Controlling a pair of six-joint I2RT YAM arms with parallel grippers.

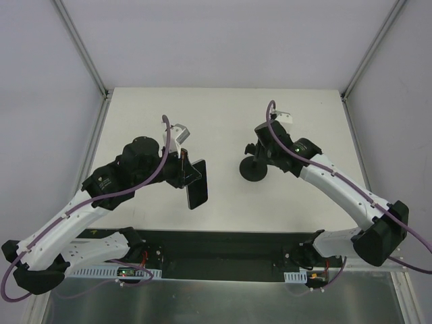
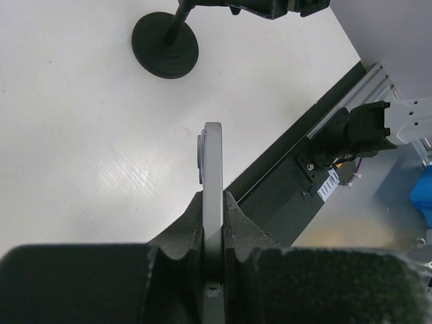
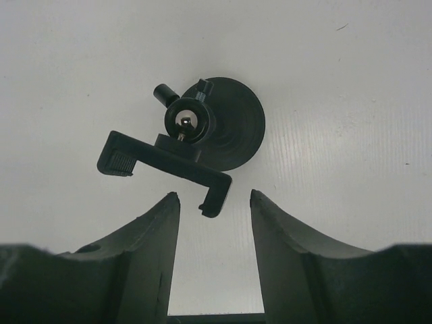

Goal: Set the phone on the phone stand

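Note:
My left gripper (image 1: pixel 182 173) is shut on the phone (image 1: pixel 196 185), a flat black slab held on edge above the table, left of the phone stand (image 1: pixel 254 170). In the left wrist view the phone (image 2: pixel 212 162) shows edge-on as a grey strip clamped between the fingers (image 2: pixel 237 223), with the stand's disc base (image 2: pixel 165 46) far ahead. My right gripper (image 1: pixel 261 145) hovers over the stand. In the right wrist view it (image 3: pixel 214 194) is open, and the hooked end of the stand's bracket (image 3: pixel 162 158) sits between the fingertips without touching them, above the base (image 3: pixel 236 128).
A black rail (image 1: pixel 216 246) runs along the table's near edge, also in the left wrist view (image 2: pixel 297 169). White walls and metal posts (image 1: pixel 81 47) enclose the table. A blue object (image 2: pixel 422 199) lies beyond the table edge.

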